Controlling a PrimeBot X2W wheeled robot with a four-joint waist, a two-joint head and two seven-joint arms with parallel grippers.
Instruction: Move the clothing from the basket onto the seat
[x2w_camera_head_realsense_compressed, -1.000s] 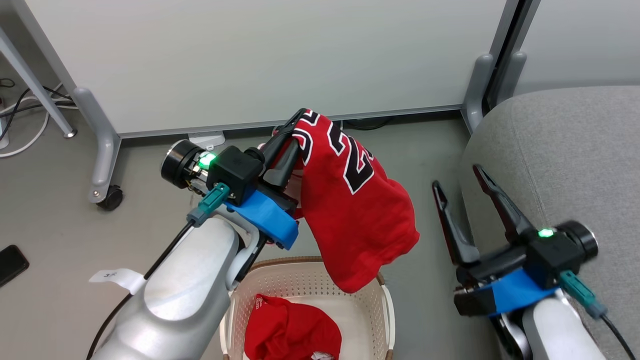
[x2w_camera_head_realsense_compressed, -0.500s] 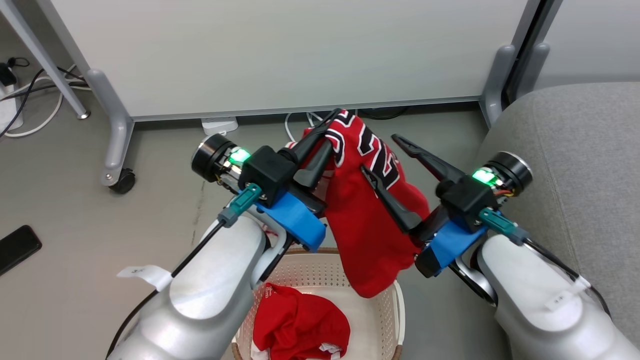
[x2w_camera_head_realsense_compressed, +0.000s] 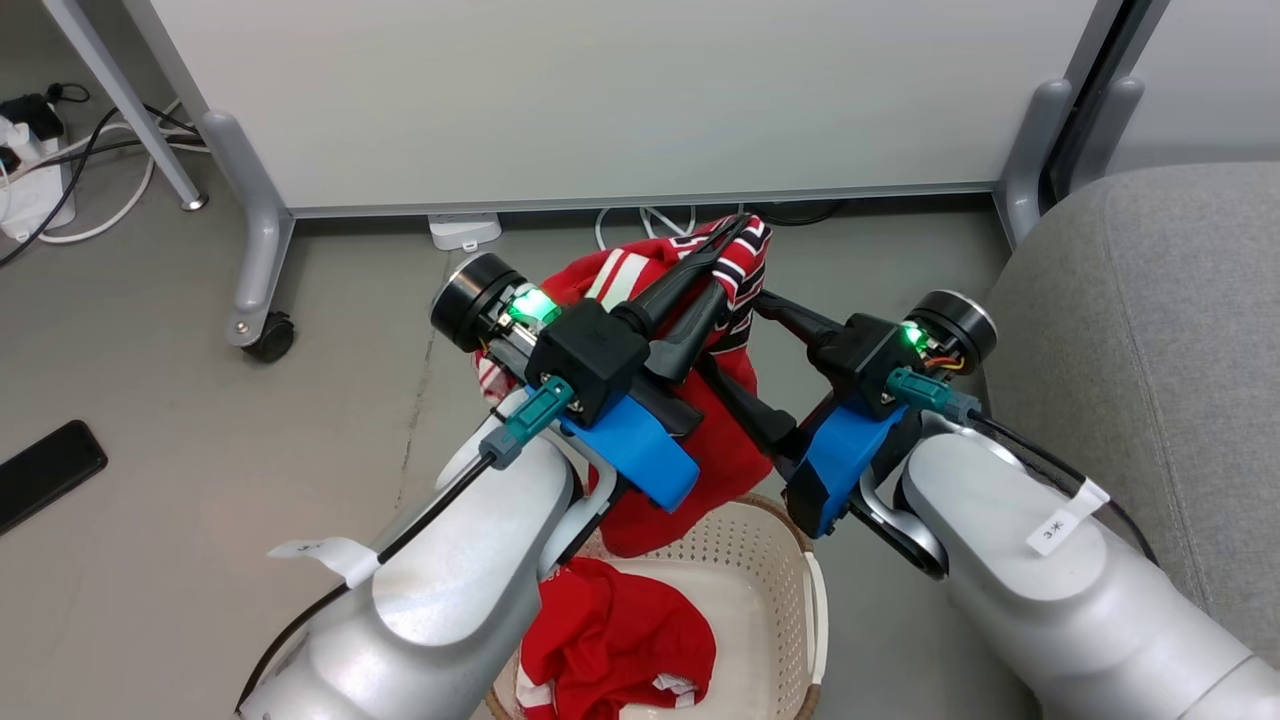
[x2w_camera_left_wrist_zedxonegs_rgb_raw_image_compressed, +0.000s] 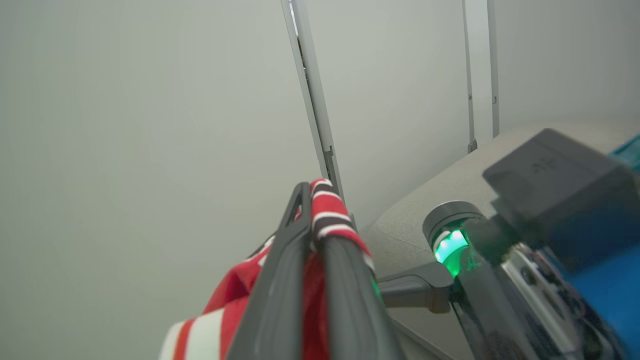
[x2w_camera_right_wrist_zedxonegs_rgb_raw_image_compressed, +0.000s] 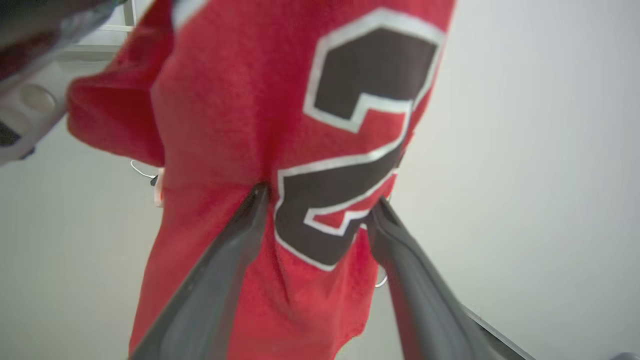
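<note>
Now the left gripper (x2w_camera_head_realsense_compressed: 731, 252) is pinching the jersey (x2w_camera_right_wrist_zedxonegs_rgb_raw_image_compressed: 225, 100) above the basket (x2w_camera_head_realsense_compressed: 815, 600), while the right gripper (x2w_camera_right_wrist_zedxonegs_rgb_raw_image_compressed: 321, 195), jaws apart, is pressing against its number.

Head cam: mounted high, facing forward and down, mid range. It takes in both forearms (x2w_camera_head_realsense_compressed: 460, 590), basket (x2w_camera_head_realsense_compressed: 815, 600), floor (x2w_camera_head_realsense_compressed: 150, 350) and partition (x2w_camera_head_realsense_compressed: 600, 100), with sofa (x2w_camera_head_realsense_compressed: 1150, 300) at the right edge.
Left wrist cam: sights along left end effector (x2w_camera_left_wrist_zedxonegs_rgb_raw_image_compressed: 312, 215) fingers toward the partition, jersey (x2w_camera_left_wrist_zedxonegs_rgb_raw_image_compressed: 327, 207) right at the lens.
Right wrist cam: sights along right end effector (x2w_camera_right_wrist_zedxonegs_rgb_raw_image_compressed: 320, 195), jersey number close up, slightly blurred.
Overlap: jersey in all three; sofa, partition and right wrist housing (x2w_camera_left_wrist_zedxonegs_rgb_raw_image_compressed: 550, 165) in head plus left wrist.
</note>
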